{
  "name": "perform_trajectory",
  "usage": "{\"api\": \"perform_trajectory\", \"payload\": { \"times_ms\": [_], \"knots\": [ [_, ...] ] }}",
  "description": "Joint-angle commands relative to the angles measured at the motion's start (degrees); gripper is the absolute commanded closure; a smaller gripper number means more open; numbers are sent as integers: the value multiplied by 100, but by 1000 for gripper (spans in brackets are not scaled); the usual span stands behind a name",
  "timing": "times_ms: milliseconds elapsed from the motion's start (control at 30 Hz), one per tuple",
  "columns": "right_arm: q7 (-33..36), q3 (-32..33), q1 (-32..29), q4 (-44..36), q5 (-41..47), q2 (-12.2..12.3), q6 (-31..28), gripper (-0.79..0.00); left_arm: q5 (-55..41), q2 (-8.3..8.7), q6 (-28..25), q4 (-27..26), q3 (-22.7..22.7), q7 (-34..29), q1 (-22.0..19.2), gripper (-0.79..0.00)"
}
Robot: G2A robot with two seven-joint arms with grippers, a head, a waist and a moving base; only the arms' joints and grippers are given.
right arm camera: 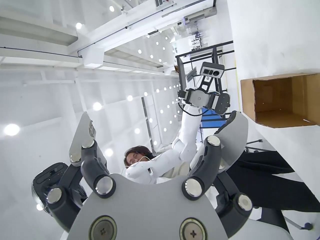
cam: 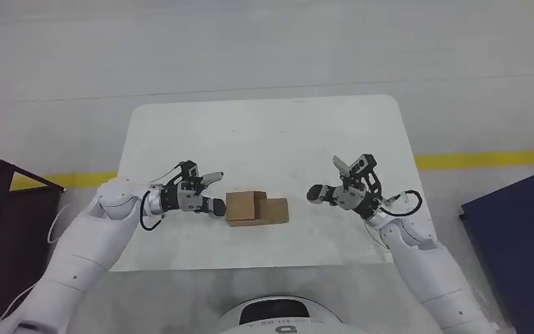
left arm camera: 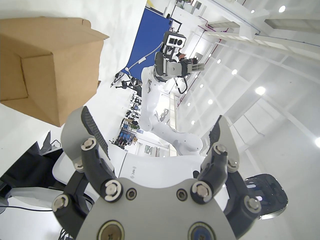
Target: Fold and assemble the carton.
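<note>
Your left tool (cam: 215,190), fingers apart, is hovering just beside the carton's (cam: 254,209) left end, while the right tool (cam: 327,178), also apart, is hanging farther off facing its open mouth, the carton lying mid-counter (cam: 275,134), long axis running tool to tool.

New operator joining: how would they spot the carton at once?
Start at the white table. Near its robot-side edge, between the left gripper and right gripper, lies the carton. It is the only brown cardboard thing there, with one end open.
</note>
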Motion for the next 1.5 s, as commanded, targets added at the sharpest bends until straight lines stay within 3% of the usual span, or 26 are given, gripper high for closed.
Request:
{"api": "perform_trajectory", "payload": {
  "times_ms": [0,200,233,333,367,467,633,733,767,833,867,933,967,1000,1033,1067,1167,1467],
  "knots": [
    [113,-138,36,37,-95,1,338,-785,-24,-11,-10,1,-3,-6,2,-785],
    [404,-621,288,258,-159,0,1814,-773,-164,-44,-85,121,-65,10,14,-785],
    [284,-663,313,326,17,-19,1948,-748,-186,-48,-96,149,-75,-1,23,-785],
    [-331,-886,393,461,494,-94,2472,-545,-228,-61,-121,215,-105,-15,32,-785],
    [-557,-1027,446,482,527,-119,2722,-520,-263,-67,-138,237,-124,-24,32,-785],
    [-739,-1258,527,548,592,-150,3193,-554,-302,-76,-156,264,-168,-33,20,-785],
    [-665,-1418,580,406,535,-143,3603,-508,-315,-85,-167,314,-247,-72,0,-785],
    [-649,-1313,601,112,99,-111,2962,-526,-353,-93,-206,338,-299,-89,-9,-785],
    [-609,-1232,591,-4,-103,-106,2359,-511,-373,-98,-225,344,-320,-92,-11,-785],
    [-664,-1182,556,-101,-706,-95,1408,-391,-388,-104,-250,349,-342,-101,-9,-785],
    [-792,-1177,550,-134,-1390,-75,862,-391,-396,-107,-267,355,-356,-107,-5,-785],
    [-1297,-1173,499,-127,-2562,-52,48,-505,-382,-110,-309,373,-385,-116,-2,-785],
    [-1526,-1193,460,-145,-2925,-51,-157,-493,-371,-112,-327,384,-399,-116,1,-785],
    [-1717,-1196,443,-215,-3203,-53,-403,-536,-360,-113,-348,390,-414,-123,2,-785],
    [-1896,-1195,405,-252,-3407,-57,-681,-751,-350,-113,-372,400,-433,-123,3,-785],
    [-2028,-1185,374,-254,-3586,-58,-881,-785,-345,-114,-395,405,-451,-133,6,-785],
    [-2390,-1090,350,-185,-3600,-73,-1241,-785,-381,-119,-446,428,-513,-137,21,-785],
    [-2390,-1090,350,-185,-3600,-73,-1241,-785,-509,-127,-460,442,-546,-128,42,-785]
  ]
}}
